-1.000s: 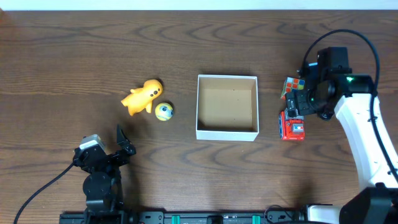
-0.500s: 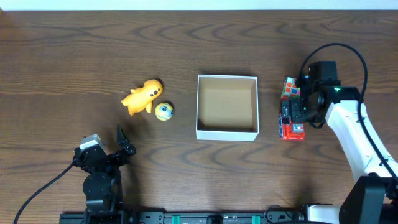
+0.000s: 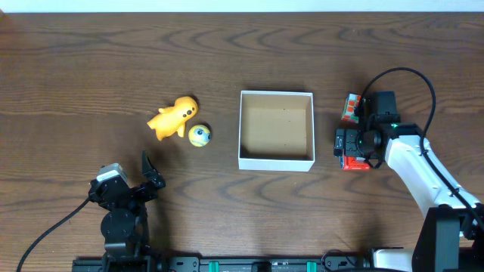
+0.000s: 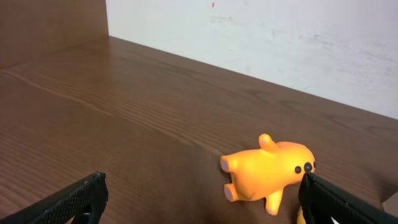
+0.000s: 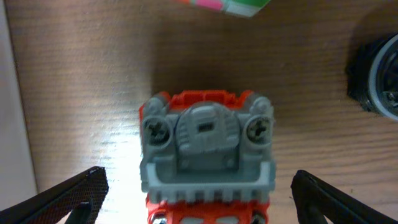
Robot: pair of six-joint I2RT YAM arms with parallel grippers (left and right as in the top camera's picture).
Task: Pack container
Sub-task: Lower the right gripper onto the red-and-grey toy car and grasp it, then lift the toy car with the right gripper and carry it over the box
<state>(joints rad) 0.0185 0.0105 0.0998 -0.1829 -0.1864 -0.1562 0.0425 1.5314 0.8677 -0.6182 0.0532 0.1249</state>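
Container [image 3: 276, 162] lies just left of right gripper [image 3: 353, 145], fingers wide apart, empty.

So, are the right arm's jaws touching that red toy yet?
Apart. The right wrist view shows the right jaws open, one on each side of the red toy, with bare table between.

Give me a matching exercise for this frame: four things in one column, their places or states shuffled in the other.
1 container
2 orange toy
3 red toy
4 left gripper

A open, holding nothing, parked front-left
B below the open right gripper
C left of the container, beside the small ball
D in the middle, nothing inside

Pairs: 1-D, 2-C, 3-B, 4-A
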